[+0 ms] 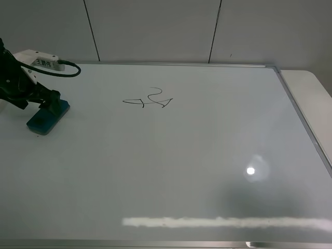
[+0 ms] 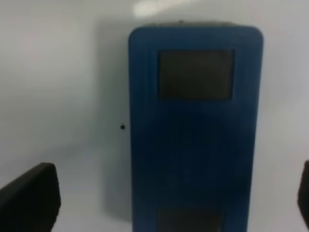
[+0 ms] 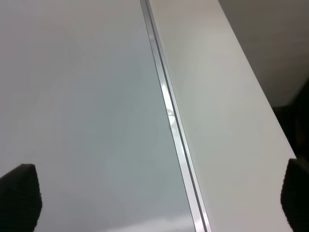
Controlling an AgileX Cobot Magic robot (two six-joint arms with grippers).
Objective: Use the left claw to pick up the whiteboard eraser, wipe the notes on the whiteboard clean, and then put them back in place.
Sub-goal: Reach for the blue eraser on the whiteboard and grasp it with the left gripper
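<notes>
At left edge of whiteboard [image 1: 181,171] I see blue eraser [image 1: 45,119], long axis diagonal, near-left to far-right; left fingers [image 2: 29,198] apart, straddling it; right fingers [image 3: 19,193] apart over frame [image 3: 169,116].

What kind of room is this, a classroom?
Probably an office or lab: a big whiteboard lying flat, a marker scribble, a blue eraser, plain wall panels behind.

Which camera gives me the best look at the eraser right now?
Left wrist: the blue eraser fills the frame, its top face with two dark patches. Exterior high shows it small, partly under the left arm. Right wrist misses it.
</notes>
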